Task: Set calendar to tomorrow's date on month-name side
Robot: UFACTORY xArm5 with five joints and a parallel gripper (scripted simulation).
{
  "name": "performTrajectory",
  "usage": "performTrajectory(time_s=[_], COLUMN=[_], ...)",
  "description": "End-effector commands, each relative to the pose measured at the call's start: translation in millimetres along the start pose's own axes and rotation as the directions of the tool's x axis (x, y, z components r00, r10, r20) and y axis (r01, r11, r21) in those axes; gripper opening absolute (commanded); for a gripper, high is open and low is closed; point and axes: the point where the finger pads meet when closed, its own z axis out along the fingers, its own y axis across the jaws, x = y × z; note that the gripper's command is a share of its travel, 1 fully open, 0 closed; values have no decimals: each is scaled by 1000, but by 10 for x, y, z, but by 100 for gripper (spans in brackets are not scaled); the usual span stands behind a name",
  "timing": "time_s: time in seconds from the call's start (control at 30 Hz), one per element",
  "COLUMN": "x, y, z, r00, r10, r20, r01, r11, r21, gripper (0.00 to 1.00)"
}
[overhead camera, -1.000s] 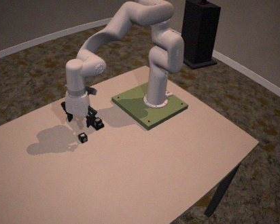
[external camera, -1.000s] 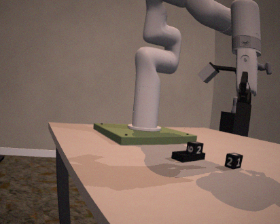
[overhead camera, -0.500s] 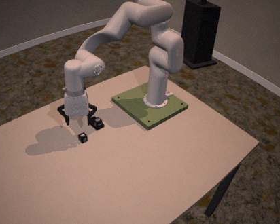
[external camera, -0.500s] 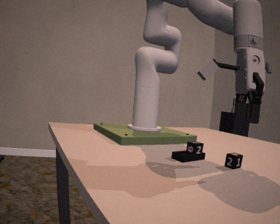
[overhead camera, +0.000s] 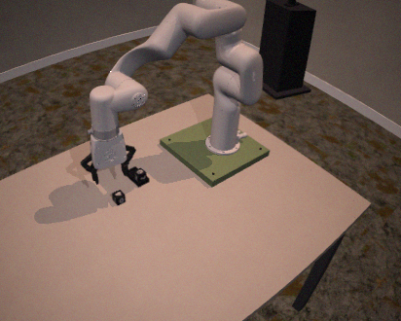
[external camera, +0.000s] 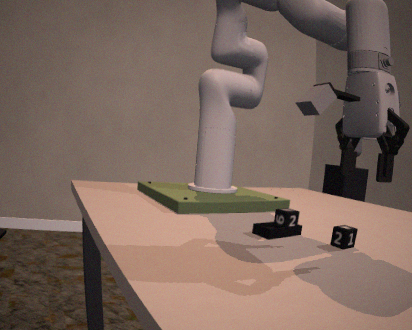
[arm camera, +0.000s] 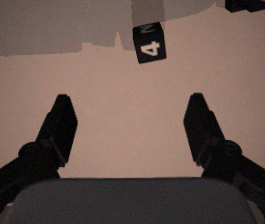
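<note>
A black tray (external camera: 277,230) lies flat on the table with one black cube (external camera: 286,218) standing in it; that cube shows a 6 or 9 and a 2 toward the exterior camera. The tray also shows in the top view (overhead camera: 139,176). A second black cube (external camera: 344,236) stands loose on the table apart from the tray, showing 2 and 1; it shows in the top view (overhead camera: 118,196), and in the wrist view (arm camera: 149,44) its top reads 4. My gripper (external camera: 370,150) is open and empty, hanging well above the table, with the loose cube beyond the fingertips.
The arm's green base plate (overhead camera: 214,153) sits at the table's far side. A dark cabinet (overhead camera: 286,46) stands on the floor beyond the table. The table's edge (external camera: 93,220) runs to the left in the exterior view.
</note>
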Motion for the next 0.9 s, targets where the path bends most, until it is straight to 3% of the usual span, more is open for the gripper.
performTrajectory(time_s=[0.0,0.23,0.27,0.4,0.7,0.77,0.83,0.87], x=[-10,-16,-19,-23,-35,-35,-40,-40], y=[-39,-61,-74,-88,-133,-133,-151,-153], z=[-19,-22,-23,-25,-31,-31,-33,-33], r00=[985,954,926,891,733,733,654,645], r10=[-172,-299,-378,-453,-681,-681,-757,-764], r20=[0,0,0,-1,-1,-1,-1,-1], r01=[172,299,378,453,681,681,757,764], r11=[985,954,926,891,733,733,654,645], r21=[3,2,2,2,2,2,2,2], gripper=[100,100,100,100,100,100,100,100])
